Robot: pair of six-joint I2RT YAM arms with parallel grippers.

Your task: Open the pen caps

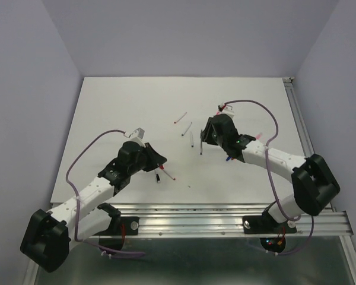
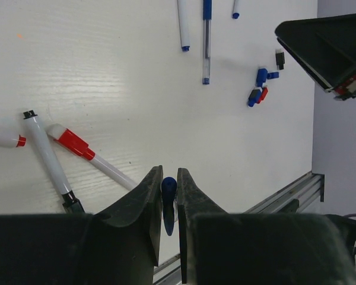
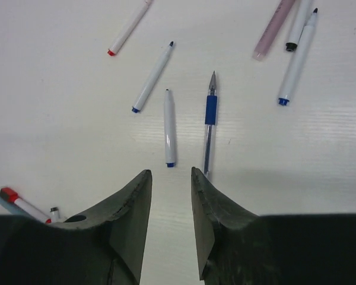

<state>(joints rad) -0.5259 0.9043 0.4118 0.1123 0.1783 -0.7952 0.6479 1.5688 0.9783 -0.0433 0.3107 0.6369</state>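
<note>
My left gripper [image 2: 169,177] is shut on a blue pen cap [image 2: 168,199], held above the table; in the top view this gripper [image 1: 161,161] is left of centre. A white pen with a red cap [image 2: 75,144] and a white pen with black ends [image 2: 46,155] lie just beyond it. Loose blue, red and black caps [image 2: 260,90] lie in a small cluster near the right arm. My right gripper [image 3: 169,172] is open and empty above the table, in the top view [image 1: 204,140] right of centre. A white pen with a blue end [image 3: 169,127] and a blue-grip pen [image 3: 209,119] lie just ahead of it.
More pens lie scattered: a white one with a red end [image 3: 129,27], a white one [image 3: 153,77], a pink barrel [image 3: 274,28] and a white one with a blue end [image 3: 296,56]. The metal rail [image 1: 225,214] runs along the near table edge.
</note>
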